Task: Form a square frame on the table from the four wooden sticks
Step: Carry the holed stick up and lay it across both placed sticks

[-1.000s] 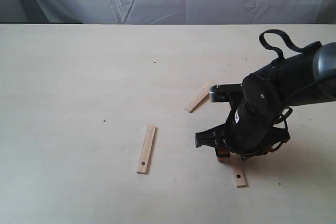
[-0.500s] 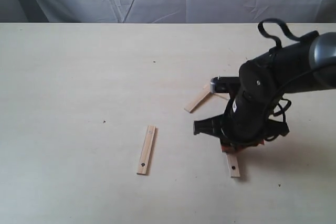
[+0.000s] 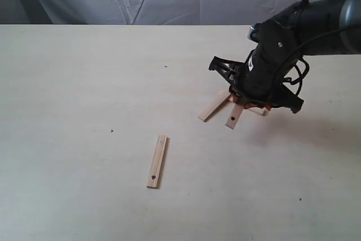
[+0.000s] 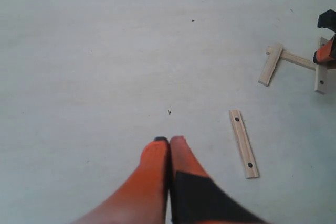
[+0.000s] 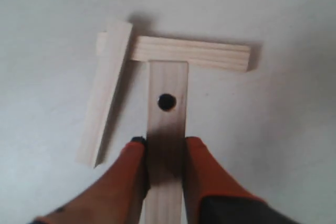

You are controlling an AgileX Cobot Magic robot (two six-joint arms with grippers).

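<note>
**A:** Right pincer (image 5: 164, 148) clamps a holed stick (image 5: 167, 103), its end right beside the two plain sticks (image 5: 189, 53) that meet in a corner.

**B:** Roughly halfway, I'd judge. The other holed stick (image 3: 157, 161) lies well apart on the tabletop (image 3: 73, 94); left pincer (image 4: 169, 141) pressed together, empty.

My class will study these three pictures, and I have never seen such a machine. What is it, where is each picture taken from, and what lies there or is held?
It is a robot with two arms, each ending in a two-finger gripper. One picture is taken from outside; the other two come from cameras on the wrists. On the table, a plain stick and a second plain stick overlap at one end; a loose holed stick lies apart. The right gripper pinches a second holed stick. The left gripper is shut, empty.
</note>
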